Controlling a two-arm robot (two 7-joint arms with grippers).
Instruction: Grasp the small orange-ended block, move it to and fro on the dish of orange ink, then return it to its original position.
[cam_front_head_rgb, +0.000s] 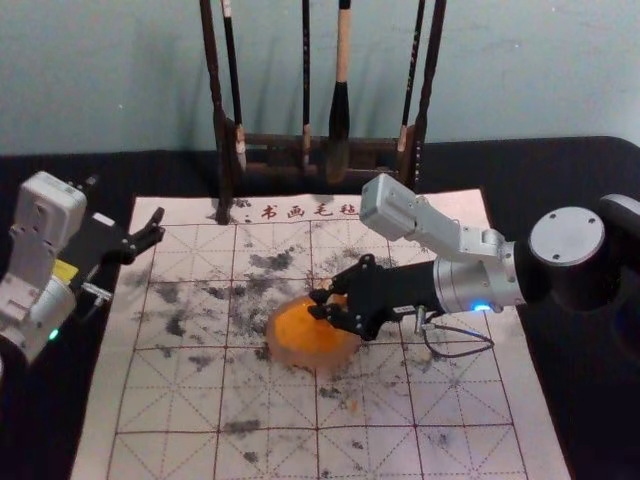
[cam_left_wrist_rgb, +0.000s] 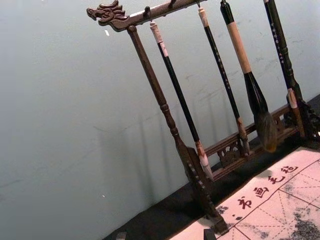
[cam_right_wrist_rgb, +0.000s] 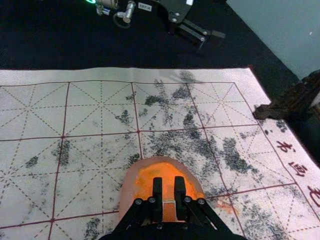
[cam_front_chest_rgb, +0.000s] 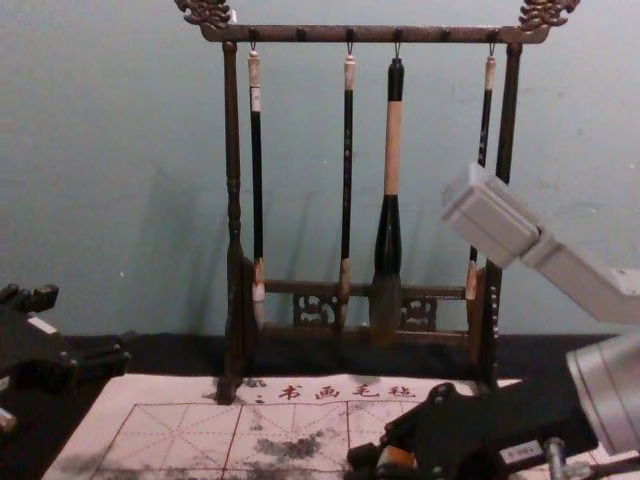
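Over the dish (cam_front_head_rgb: 285, 352), the right gripper (cam_front_head_rgb: 318, 304) clamped the block (cam_right_wrist_rgb: 169, 212); near the mat's (cam_front_head_rgb: 108, 420) far left corner, the left gripper (cam_front_head_rgb: 158, 224) gaped.

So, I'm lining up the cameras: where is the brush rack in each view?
Head view: the rack, top centre.
Left wrist view: slanting before the wall.
Right wrist view: its dark foot, near the red lettering.
Chest view: centre, upright.
Shared landmark: that lettering on the mat.
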